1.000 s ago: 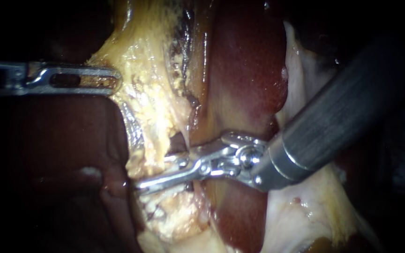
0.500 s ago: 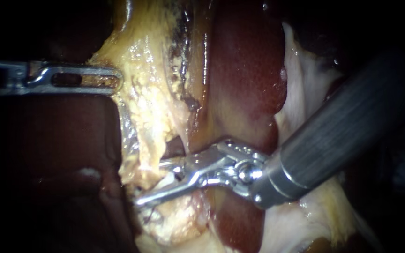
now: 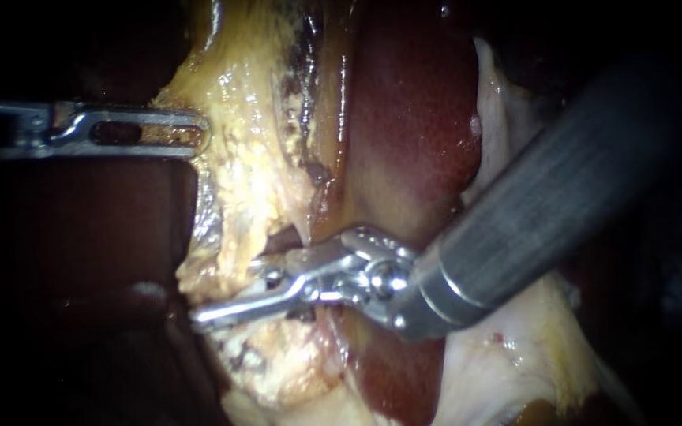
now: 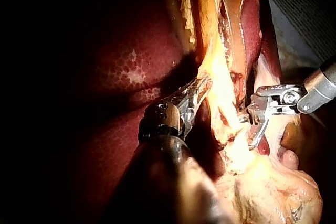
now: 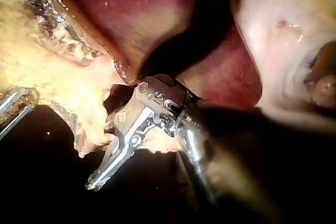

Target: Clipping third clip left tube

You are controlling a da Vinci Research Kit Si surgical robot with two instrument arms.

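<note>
A ragged band of yellow tissue (image 3: 246, 181) runs down between the liver lobes. I cannot tell which strand in it is the left tube. My left instrument (image 3: 199, 134) comes in level from the left, its slotted jaws shut on the band's upper edge; the left wrist view shows the same grip (image 4: 202, 85). My right instrument (image 3: 226, 293) reaches across from the right, low on the band. Its jaws stand open and straddle the tissue, the long lower jaw in front, the upper one half hidden behind. The right wrist view (image 5: 102, 161) shows tissue between them.
Glossy red liver (image 3: 412, 118) lies behind the right instrument's shaft (image 3: 530, 205), with a darker lobe (image 3: 104, 229) under the left instrument. Pale whitish tissue (image 3: 499, 371) spreads below the shaft. Charred dark patches (image 3: 305, 95) mark the band's upper part.
My right instrument has slid leftward, so its open jaws now reach further across the yellow band. My left instrument has kept its hold and place.
</note>
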